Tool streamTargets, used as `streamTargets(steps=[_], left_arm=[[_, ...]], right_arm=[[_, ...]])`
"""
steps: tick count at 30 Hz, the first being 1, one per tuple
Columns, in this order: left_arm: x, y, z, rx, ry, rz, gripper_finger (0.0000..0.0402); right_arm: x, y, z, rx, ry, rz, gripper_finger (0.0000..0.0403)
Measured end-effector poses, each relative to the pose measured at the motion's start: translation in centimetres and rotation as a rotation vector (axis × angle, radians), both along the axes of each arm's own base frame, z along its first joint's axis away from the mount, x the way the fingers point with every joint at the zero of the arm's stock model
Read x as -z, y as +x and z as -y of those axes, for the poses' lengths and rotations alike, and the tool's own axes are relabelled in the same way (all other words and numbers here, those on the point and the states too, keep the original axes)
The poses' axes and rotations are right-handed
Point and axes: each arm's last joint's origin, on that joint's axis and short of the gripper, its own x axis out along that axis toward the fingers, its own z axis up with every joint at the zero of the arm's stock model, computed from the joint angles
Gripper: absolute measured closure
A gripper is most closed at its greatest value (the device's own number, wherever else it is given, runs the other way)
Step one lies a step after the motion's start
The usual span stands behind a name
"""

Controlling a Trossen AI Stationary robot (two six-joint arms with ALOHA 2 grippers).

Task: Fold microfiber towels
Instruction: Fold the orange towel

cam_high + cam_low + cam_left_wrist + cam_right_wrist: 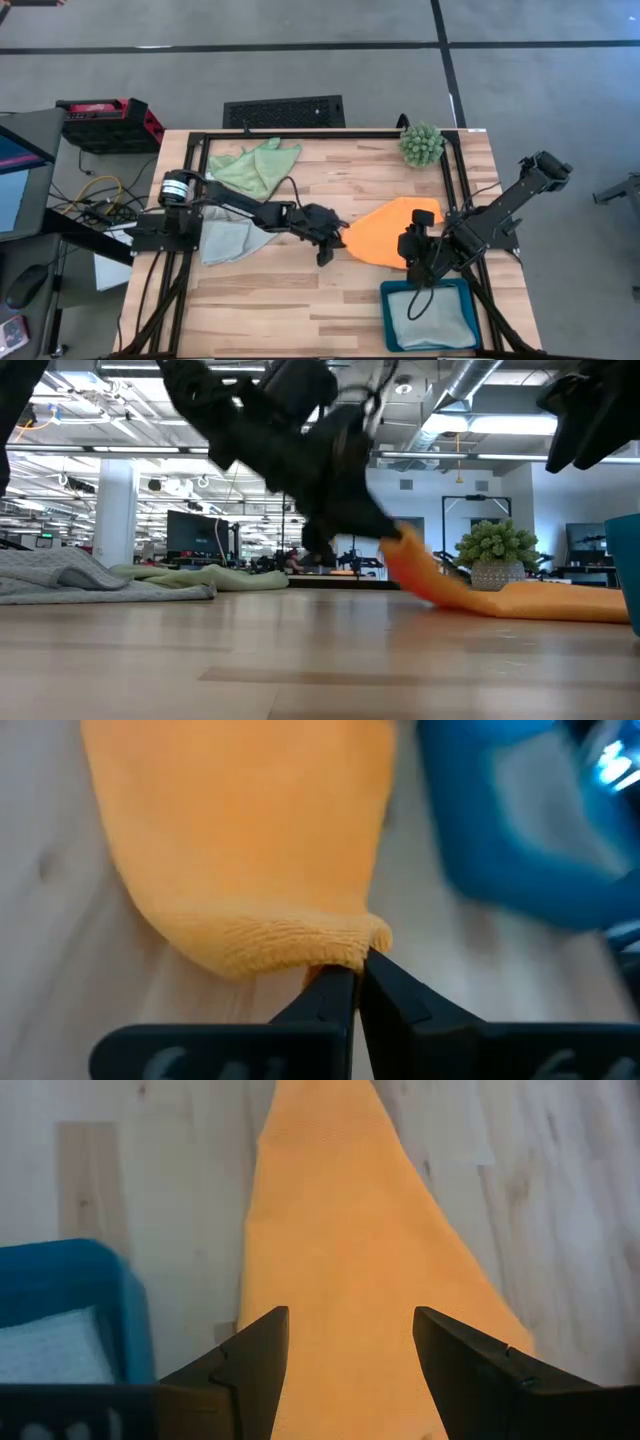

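Observation:
The orange towel (385, 232) lies right of the table's middle. My left gripper (358, 968) is shut on its left end, which is raised off the wood in the low view (410, 555). The rest slopes down and lies flat (540, 603). My right gripper (350, 1342) stands open above the towel's right part (330, 1230), nothing between its fingers. A light green towel (250, 165) lies crumpled at the far left. A blue-grey towel (225, 240) lies near the left arm. A pale towel (432, 318) rests inside the teal tray (388, 318). My left gripper pinches the orange towel's left end (345, 945) between its two fingertips, where the cloth curls over into a rolled edge. The fingers come from the table's left, slanting down. That end is lifted clear; the cloth slopes down to the part that lies on the table.
A spiky green ball plant (421, 144) stands at the far right. The teal tray sits at the near right corner, just beside my right gripper. Bare wood stretches across the near middle (290, 310). A black frame (200, 200) runs along the table's edges.

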Motion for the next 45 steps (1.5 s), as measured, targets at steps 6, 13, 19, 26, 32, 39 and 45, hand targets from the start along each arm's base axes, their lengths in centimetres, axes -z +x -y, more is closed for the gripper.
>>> streamTargets(steps=[6,13,19,26,32,39,45], left_arm=[[-5.5,0.3,-1.2,-0.015,0.013,0.081,0.0401],[-9.4,1.3,-2.0,-0.071,-0.028,0.124,0.0401],[-13.2,2.1,-2.0,-0.056,0.002,0.141,0.0401],[-19.1,2.0,-2.5,-0.125,0.100,0.119,0.0401],[-23.9,1.3,-4.0,-0.185,0.111,0.184,0.0401],[-26.7,0.7,-5.5,-0.319,0.144,0.239,0.0401],[-27.9,0.6,-5.8,-0.348,0.119,0.301,0.0401]], right_arm=[[0.0,0.0,0.0,0.003,-0.030,0.018,0.0163],[1.0,0.1,0.3,0.006,-0.095,0.061,0.0163],[1.2,0.1,0.5,0.023,-0.175,0.108,0.0163],[1.1,0.3,0.5,0.036,-0.209,0.156,0.0163],[0.9,0.4,-0.2,-0.020,-0.215,0.192,0.0163],[0.6,0.7,-1.3,-0.098,-0.270,0.273,0.0163],[2.2,1.9,-2.3,-0.178,-0.473,0.251,0.0163]])
